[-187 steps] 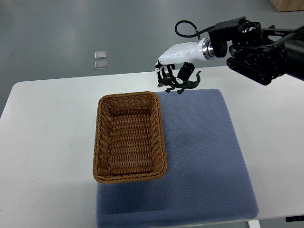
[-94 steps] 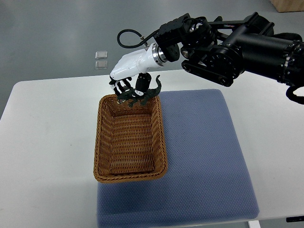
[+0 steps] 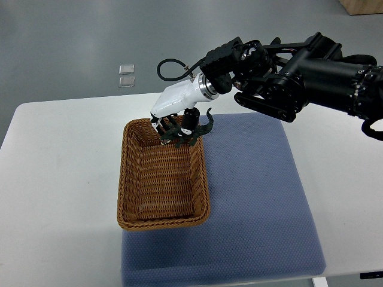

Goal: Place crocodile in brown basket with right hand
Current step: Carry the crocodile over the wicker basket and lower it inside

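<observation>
Right hand (image 3: 173, 116) pinches the crocodile (image 3: 194, 131) — over far end of brown basket (image 3: 123, 179).

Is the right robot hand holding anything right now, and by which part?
Yes. The right robot hand grips the toy crocodile around its body, tail sticking out free, over the far end of the brown basket.

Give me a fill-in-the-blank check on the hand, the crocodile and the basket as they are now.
1. The right hand is shut on the ____.
2. The crocodile hangs over the ____ end of the brown basket, the end away from the camera.
3. The basket lies partly on a ____ mat on the white table.
Missing words: crocodile; far; blue.
</observation>
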